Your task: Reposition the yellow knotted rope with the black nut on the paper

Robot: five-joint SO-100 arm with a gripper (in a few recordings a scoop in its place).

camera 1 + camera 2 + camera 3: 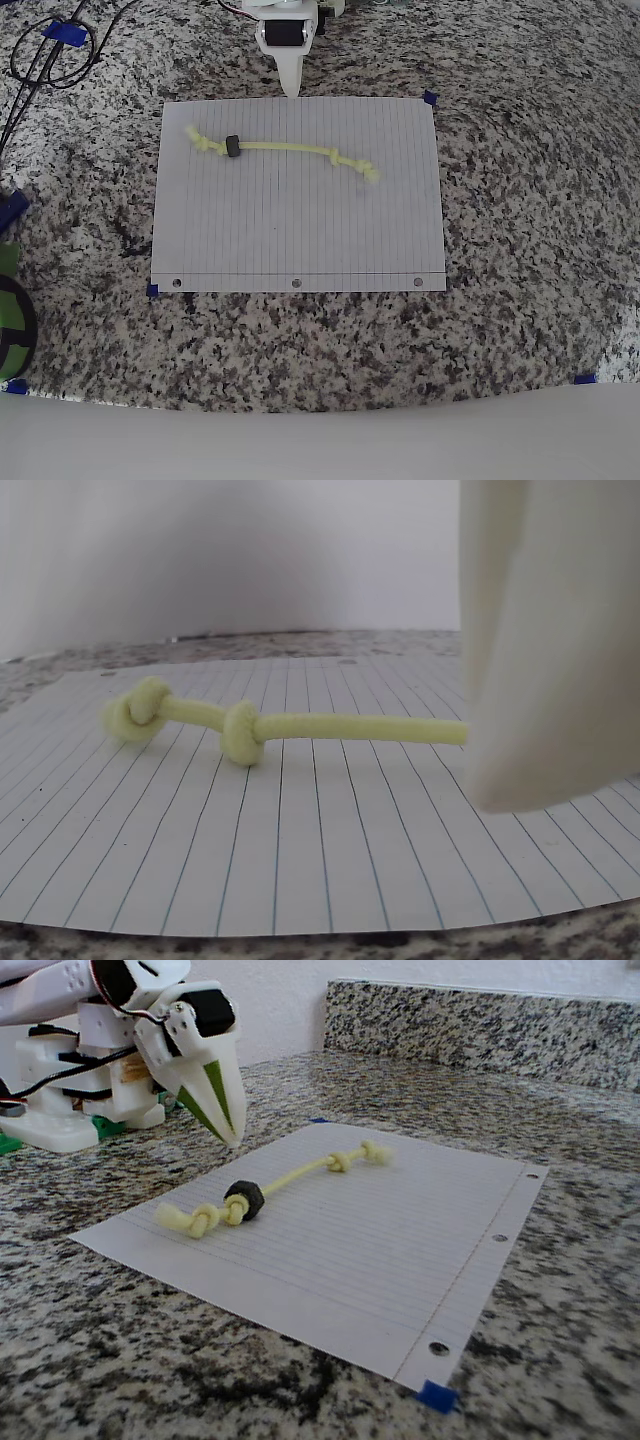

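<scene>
The jaws [291, 88] hang just past the far long edge of the paper [300, 240] in the overhead view, tips pointing down at the speckled stone desk [520, 250], pressed together and pinching nothing. In the fixed view the jaws [232, 1138] show white with green inner faces, their tips meeting in one point close above the desk beside the sheet's edge. The yellow knotted rope [285, 148] lies flat on the paper a little in front of the jaws, stretched roughly along the sheet's far edge, apart from the tips. In the overhead view one knotted end lies to the left of the jaws and the other to the right. The black nut [233, 146] sits around the rope near the left-hand knot, in front of the jaws and to their left. In the wrist view a white finger [550, 640] takes up the right side, and the rope [290, 726] runs out from behind it to the left, with two knots near its free end. The paper's three punched holes run along the long edge farthest from the jaws. Small blue tape marks [429, 98] sit at the paper's corners.
</scene>
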